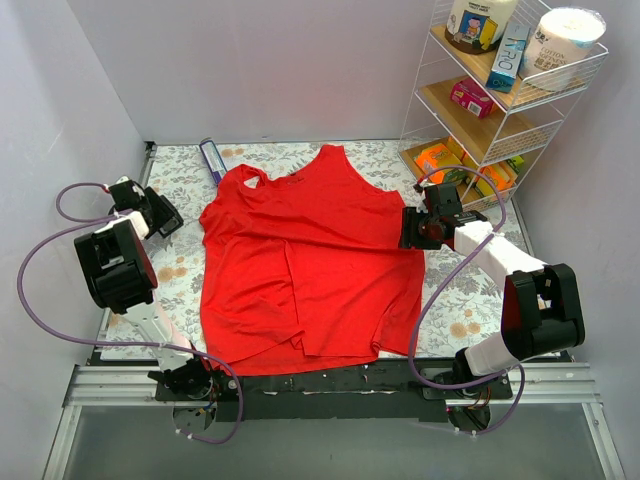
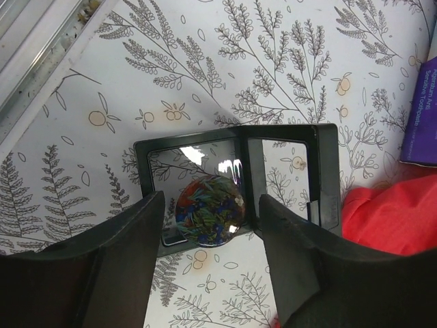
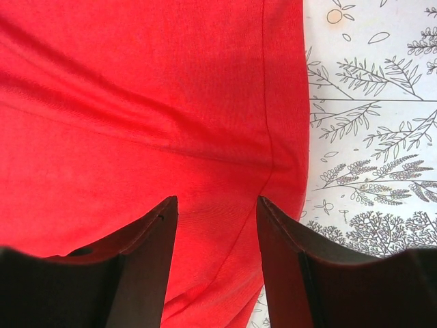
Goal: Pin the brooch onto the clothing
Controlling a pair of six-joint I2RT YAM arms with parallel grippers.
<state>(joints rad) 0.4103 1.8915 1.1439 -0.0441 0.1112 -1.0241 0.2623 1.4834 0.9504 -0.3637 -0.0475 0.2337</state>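
Bright, even light from above; white walls washed pale. Soft, short shadows beside arms on table (image 1: 180, 270). Red clothing (image 1: 310, 260) vivid, folds gently shaded. White glare streaks on clear case (image 2: 249, 178). Up close, left hand (image 2: 212, 201) and right hand (image 3: 216, 205) dark, slightly soft; backgrounds sharp.

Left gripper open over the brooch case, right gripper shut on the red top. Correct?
No: the right gripper is open, its fingers apart above the red top, as the right wrist view shows. The left gripper is indeed open over the brooch case.

Matt cloth top (image 1: 330, 250) — glossy brooch (image 2: 210, 210)
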